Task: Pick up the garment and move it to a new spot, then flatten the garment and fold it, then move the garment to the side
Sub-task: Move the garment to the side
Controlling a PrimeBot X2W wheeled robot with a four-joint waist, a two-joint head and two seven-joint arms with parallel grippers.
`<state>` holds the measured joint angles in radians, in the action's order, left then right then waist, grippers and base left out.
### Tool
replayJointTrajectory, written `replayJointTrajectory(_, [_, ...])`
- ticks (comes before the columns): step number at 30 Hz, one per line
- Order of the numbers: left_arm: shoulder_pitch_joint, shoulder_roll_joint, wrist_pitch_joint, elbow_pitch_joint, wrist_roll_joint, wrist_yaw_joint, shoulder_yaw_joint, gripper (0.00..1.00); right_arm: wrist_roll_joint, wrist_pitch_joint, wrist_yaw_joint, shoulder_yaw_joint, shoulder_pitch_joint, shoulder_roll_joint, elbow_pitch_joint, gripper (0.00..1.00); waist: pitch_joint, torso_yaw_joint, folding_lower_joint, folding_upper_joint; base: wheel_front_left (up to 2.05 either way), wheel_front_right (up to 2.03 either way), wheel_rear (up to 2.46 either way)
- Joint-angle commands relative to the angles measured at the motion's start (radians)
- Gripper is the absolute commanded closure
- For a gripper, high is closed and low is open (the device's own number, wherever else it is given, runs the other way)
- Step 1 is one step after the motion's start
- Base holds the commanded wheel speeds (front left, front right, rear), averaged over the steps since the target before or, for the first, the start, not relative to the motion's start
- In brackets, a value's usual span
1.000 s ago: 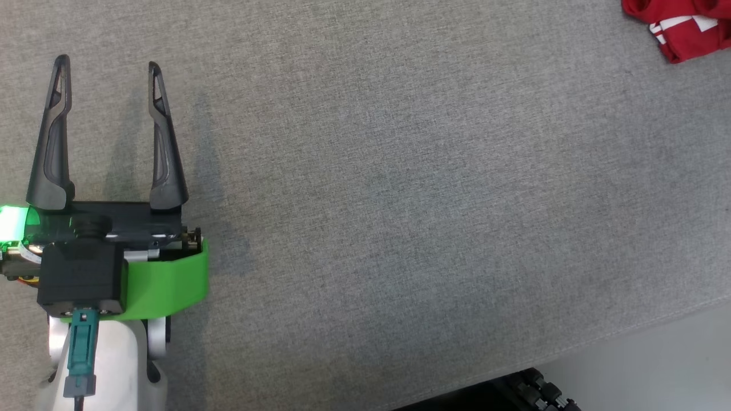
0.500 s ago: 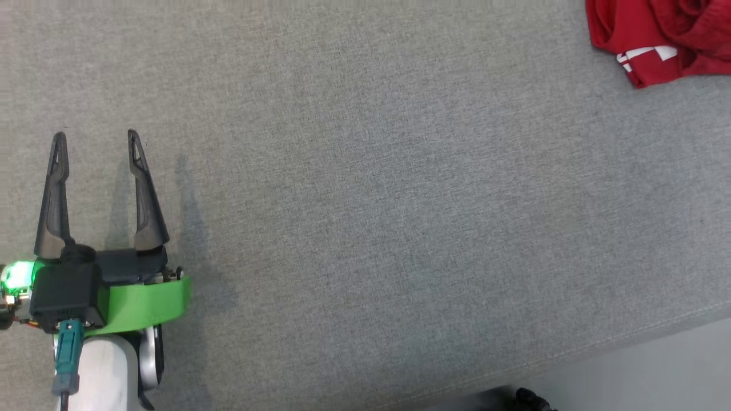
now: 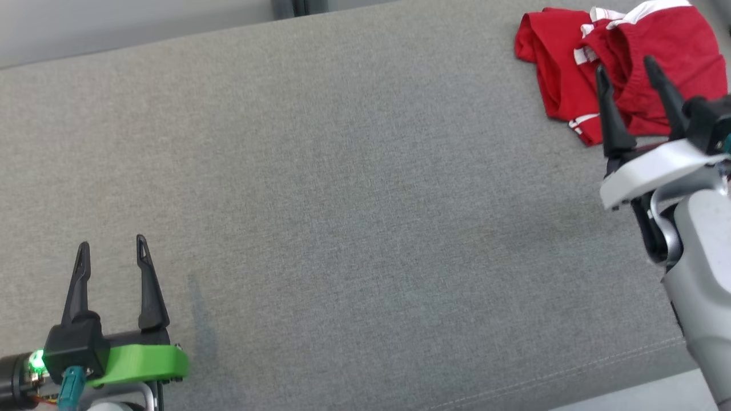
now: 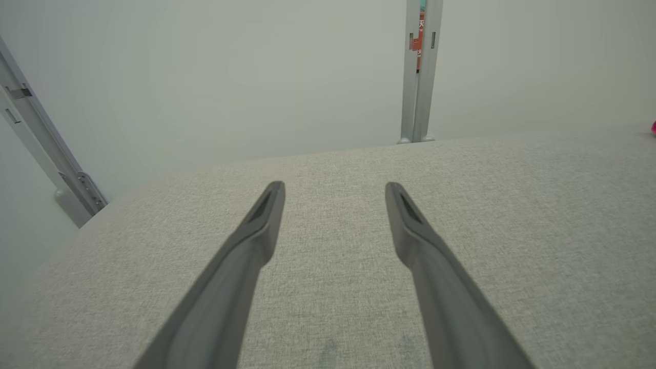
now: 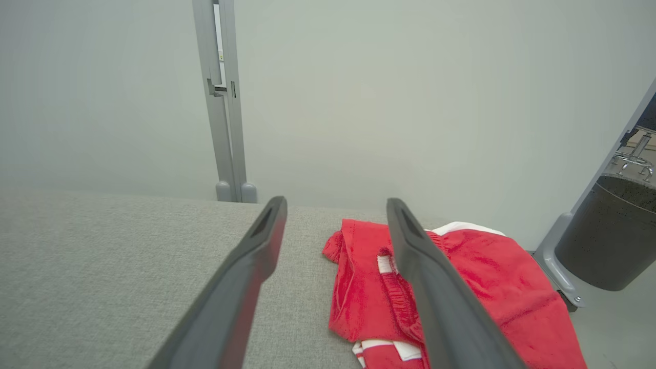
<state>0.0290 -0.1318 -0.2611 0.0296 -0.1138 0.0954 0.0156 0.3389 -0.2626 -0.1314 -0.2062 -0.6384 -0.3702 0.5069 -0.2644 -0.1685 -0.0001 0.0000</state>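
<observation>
The garment is red with white trim and lies crumpled in a heap at the far right of the grey table. In the head view my right gripper hangs over its near edge, open, with nothing between the fingers. The right wrist view shows the garment ahead and to the right, partly behind one finger of the right gripper. My left gripper stands open over bare cloth at the near left, far from the garment. The left wrist view shows the left gripper open and empty.
The table's far edge meets a pale wall with a metal post. A dark round bin stands on the floor beyond the table's right end. The table's front edge runs along the lower right of the head view.
The head camera has tilted up, so the whole picture has slid down and the whole garment now shows. My right gripper has come into view beside the garment.
</observation>
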Motion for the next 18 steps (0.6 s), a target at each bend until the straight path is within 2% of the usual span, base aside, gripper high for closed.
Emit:
replayJointTrajectory(1, [-0.028, 0.005, -0.004, 0.008, -0.009, -0.006, 0.009, 0.0, -0.011, -0.002, 0.001, 0.008, 0.048, 0.011, -0.019, 0.0, 0.131, 0.02, 0.0001, 0.0, 0.0, 0.0, 0.0])
replayJointTrajectory(8, [-0.092, 0.014, -0.005, 0.048, -0.026, -0.038, 0.032, 0.0, -0.025, -0.002, 0.001, 0.052, 0.257, 0.077, -0.089, 0.0, 0.243, 0.041, 0.0001, 0.0, 0.0, 0.0, 0.0])
replayJointTrajectory(18, [-0.099, 0.021, -0.004, 0.104, -0.014, -0.074, 0.031, 0.0, -0.052, -0.002, 0.001, 0.151, 0.475, 0.152, -0.173, 0.0, 0.284, 0.082, 0.0001, 0.0, 0.0, 0.0, 0.0])
